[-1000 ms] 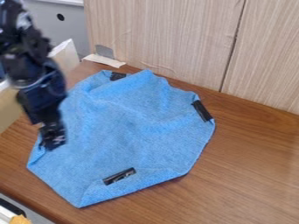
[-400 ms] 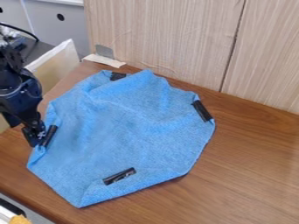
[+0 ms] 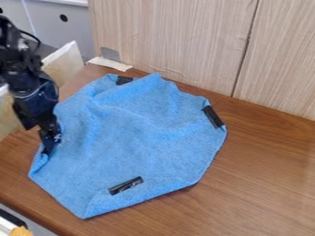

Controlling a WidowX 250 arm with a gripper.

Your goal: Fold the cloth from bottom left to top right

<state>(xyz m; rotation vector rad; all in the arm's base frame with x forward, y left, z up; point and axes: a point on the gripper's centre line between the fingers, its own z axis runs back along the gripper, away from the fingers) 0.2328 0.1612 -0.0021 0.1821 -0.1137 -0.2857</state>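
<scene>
A blue cloth (image 3: 135, 138) is seen laid out on a brown wooden table (image 3: 265, 170), its main spread not folded in half. Slight creases are shown across its upper part, and its lower edge is turned up in a narrow band. Three dark strips are set around its border: an upper strip (image 3: 124, 80) at the top left, a right strip (image 3: 212, 116) lying at a slant, and a lower strip (image 3: 125, 185) near the bottom.

The black arm (image 3: 27, 87) is extended down from the upper left, and its gripper (image 3: 50, 137) is positioned at the cloth's left edge, with part of that edge hidden behind it. Whether the gripper is open or closed cannot be told, nor can it be told whether the cloth is gripped.

Beyond the table's far edge, a pale wood-grain panel (image 3: 166, 37) is crossed by a dark upright seam. At its foot, a cream strip (image 3: 111, 63) is placed just beside a small grey plate (image 3: 110, 54). A pale board (image 3: 64, 64) is partly covered by the arm, and a grey wall (image 3: 46, 23) is pierced by a round hole (image 3: 63, 18). An orange piece (image 3: 21, 231) is glimpsed at the lower left corner.
</scene>
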